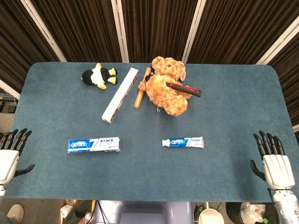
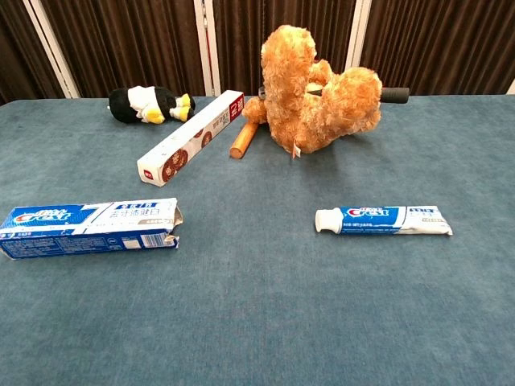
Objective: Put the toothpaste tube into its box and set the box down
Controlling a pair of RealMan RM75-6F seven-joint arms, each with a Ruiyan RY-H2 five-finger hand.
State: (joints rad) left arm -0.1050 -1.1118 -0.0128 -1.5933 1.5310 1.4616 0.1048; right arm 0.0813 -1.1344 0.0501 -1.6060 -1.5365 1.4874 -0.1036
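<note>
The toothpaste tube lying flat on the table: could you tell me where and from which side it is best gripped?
Probably the right hand should come from above and pinch the toothpaste tube across its flat mid-body. It lies flat, cap pointing toward the box, whose open flaps face it, so holding behind the cap leaves that end free.

Place: probably a robot test lab
Backdrop: dark pleated curtains (image 1: 154, 28)
Surface: blue felt-covered table (image 1: 233, 121) with staged props
</note>
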